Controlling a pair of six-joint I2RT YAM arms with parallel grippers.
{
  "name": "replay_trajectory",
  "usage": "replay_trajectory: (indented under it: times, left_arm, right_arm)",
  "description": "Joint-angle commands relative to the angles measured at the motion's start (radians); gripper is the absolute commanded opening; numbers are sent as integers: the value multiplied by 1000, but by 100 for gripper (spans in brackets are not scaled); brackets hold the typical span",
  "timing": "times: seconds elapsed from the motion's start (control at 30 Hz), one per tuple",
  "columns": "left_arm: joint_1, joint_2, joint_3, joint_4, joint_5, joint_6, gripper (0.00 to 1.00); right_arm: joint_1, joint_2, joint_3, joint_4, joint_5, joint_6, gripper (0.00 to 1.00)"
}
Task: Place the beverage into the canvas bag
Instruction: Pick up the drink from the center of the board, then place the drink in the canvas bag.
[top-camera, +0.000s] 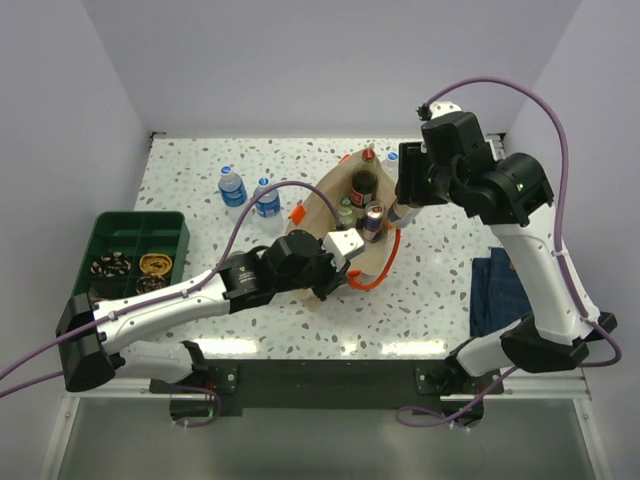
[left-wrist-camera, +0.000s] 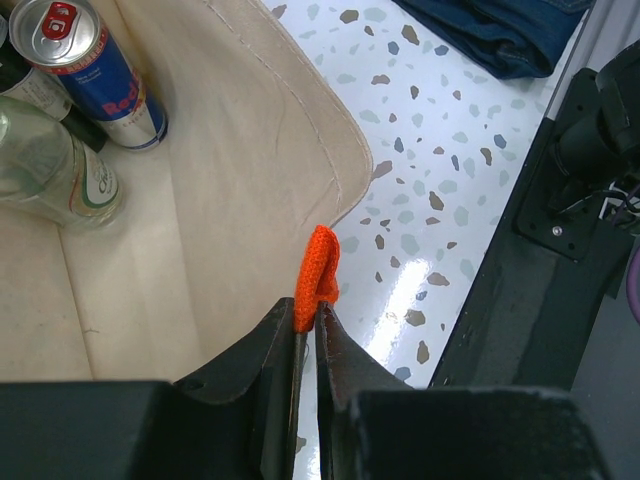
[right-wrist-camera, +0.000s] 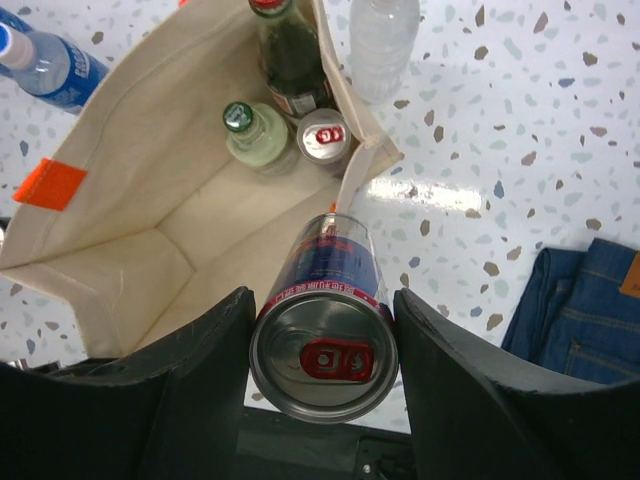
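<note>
The beige canvas bag (top-camera: 322, 205) stands open mid-table, with an orange side tab (right-wrist-camera: 49, 184). Inside it I see a dark cola bottle (right-wrist-camera: 289, 62), a green-capped bottle (right-wrist-camera: 256, 132) and a can (right-wrist-camera: 322, 140). My right gripper (right-wrist-camera: 325, 340) is shut on the beverage, a blue and silver can (right-wrist-camera: 328, 300), held top towards the camera above the bag's right rim. My left gripper (left-wrist-camera: 308, 315) is shut on the bag's orange strap handle (left-wrist-camera: 320, 265) at the near rim, beside the bag's inner wall (left-wrist-camera: 230, 170).
A clear bottle (right-wrist-camera: 384, 40) stands just outside the bag's far right corner. Two blue-labelled water bottles (top-camera: 232, 188) (top-camera: 266, 200) stand left of the bag. A green compartment tray (top-camera: 140, 226) sits far left. Folded jeans (top-camera: 498, 290) lie at the right.
</note>
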Motion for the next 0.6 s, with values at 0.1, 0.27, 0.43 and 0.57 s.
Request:
replay_trajectory:
  times: [0.1,0.27,0.43,0.57]
  left_arm:
    - [3,9,15,13,-46,-10,18]
    - [3,4,12,14,-53,-17,18]
    - [3,4,5,19,-53,-27,18]
    - [3,4,2,20,-56,-33,18]
  right_arm:
    - [-3,51,124,106,-63,-52,0]
    - [-3,81,88,161,-108,-51,0]
    - [-2,106,35,215,-154,-51,0]
    - [-3,124,-20,255,-201,-43,0]
